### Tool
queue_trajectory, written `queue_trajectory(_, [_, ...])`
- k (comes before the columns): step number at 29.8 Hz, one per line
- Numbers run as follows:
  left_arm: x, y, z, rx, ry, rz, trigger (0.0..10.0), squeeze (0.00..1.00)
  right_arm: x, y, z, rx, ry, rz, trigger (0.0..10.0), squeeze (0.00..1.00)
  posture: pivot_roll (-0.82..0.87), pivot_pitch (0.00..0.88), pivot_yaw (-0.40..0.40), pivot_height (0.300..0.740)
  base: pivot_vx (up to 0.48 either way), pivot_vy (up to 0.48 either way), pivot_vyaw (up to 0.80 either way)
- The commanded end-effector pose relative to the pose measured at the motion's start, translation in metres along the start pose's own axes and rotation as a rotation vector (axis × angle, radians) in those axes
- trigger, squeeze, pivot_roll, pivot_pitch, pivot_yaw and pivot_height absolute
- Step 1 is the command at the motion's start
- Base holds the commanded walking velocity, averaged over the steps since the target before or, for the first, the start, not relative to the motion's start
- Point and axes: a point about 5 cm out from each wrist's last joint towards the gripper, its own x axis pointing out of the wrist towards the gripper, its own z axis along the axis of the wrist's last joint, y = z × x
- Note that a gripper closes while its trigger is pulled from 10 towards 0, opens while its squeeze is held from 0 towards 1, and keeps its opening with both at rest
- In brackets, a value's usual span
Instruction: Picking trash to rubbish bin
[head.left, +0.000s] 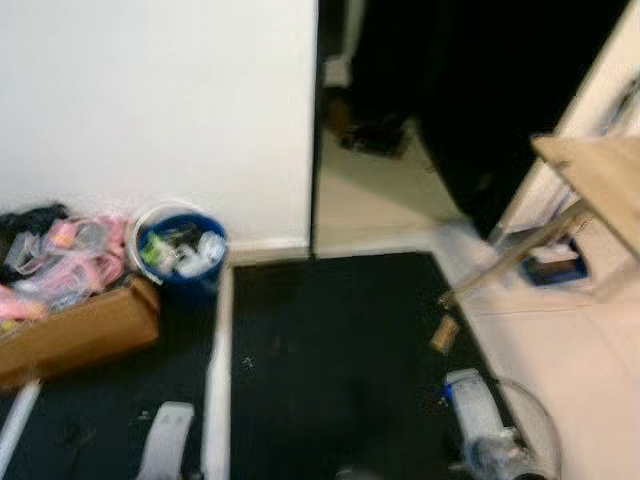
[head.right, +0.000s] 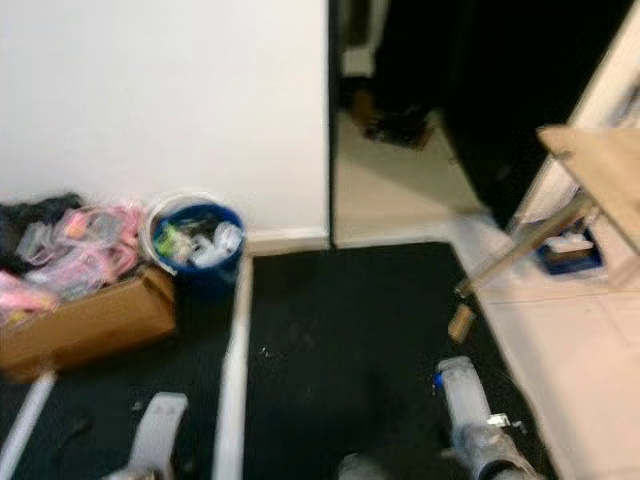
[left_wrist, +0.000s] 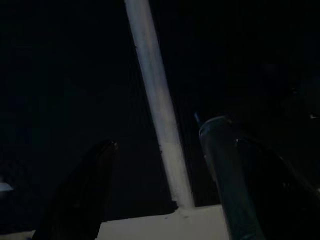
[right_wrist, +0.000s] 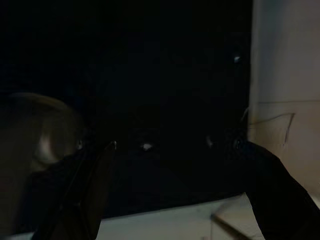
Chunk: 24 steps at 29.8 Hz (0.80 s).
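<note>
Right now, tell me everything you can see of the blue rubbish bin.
The blue rubbish bin is a round bucket with a pale liner or rim around its top. It stands upright on the dark floor against the white wall, touching or nearly touching the cardboard box on its left. It is already packed with blurred green, white and clear trash.

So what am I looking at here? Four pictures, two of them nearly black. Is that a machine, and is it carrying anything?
It is a walking humanoid robot. The two brighter pictures come from cameras in its head, looking down at a dark carpet. The silver shapes at the bottom are its left arm and right arm.

By the white wall stands a blue rubbish bin, already holding trash, beside a cardboard box of pink items. A small brown scrap lies on the carpet's right edge, near a wooden table.

The dark pictures come from wrist cameras. Each looks along two black fingers, the left gripper and right gripper. Both are open and hold nothing.
</note>
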Motion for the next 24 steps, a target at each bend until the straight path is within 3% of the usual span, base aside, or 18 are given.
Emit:
queue_trajectory(1, [-0.0003, 0.0027, 0.0031, 0.005, -0.008, 0.007, 10.0, 0.0, 0.0, -0.0002, 0.0002, 0.011, 0.001, 0.002, 10.0, 0.0, -0.07, 0.0, 0.052, 0.74, 0.0, 0.0, -0.8])
queue_trajectory(24, [-0.0007, 0.0051, 0.0036, 0.017, -0.006, 0.013, 10.0, 0.0, 0.0002, 0.0026, 0.0008, 0.014, 0.001, 0.01, 10.0, 0.0, -0.07, 0.0, 0.05, 0.74, 0.0, 0.0, -0.8])
